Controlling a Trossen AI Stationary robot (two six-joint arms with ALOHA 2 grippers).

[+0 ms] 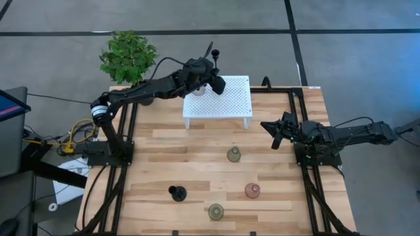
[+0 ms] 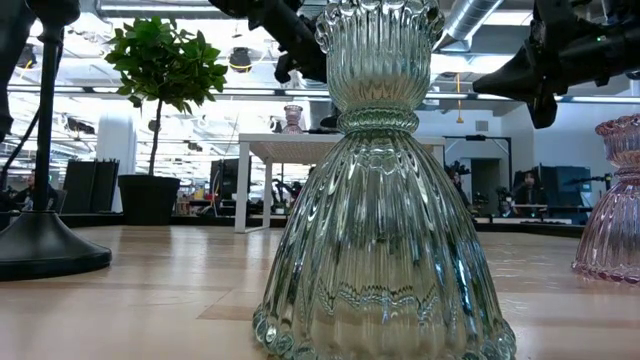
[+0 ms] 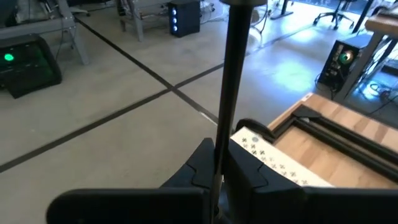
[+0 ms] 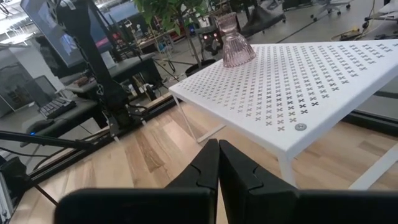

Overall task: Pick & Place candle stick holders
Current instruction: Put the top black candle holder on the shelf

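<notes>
Left arm reaches across to the white perforated shelf point(image 1: 220, 98); left gripper point(image 1: 214, 82) over its far-left corner, clenched on the thin stem of a black candle holder point(image 3: 235, 81), held upright. Right gripper point(image 1: 275, 128) pinched closed, empty, hovering beside the shelf's right end.

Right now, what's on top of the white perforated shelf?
One pink holder stands near a corner of the white shelf. The left gripper, shut on a black holder's stem, hangs over that area and partly hides the pink one from above. Rest of the shelf looks bare.
</notes>
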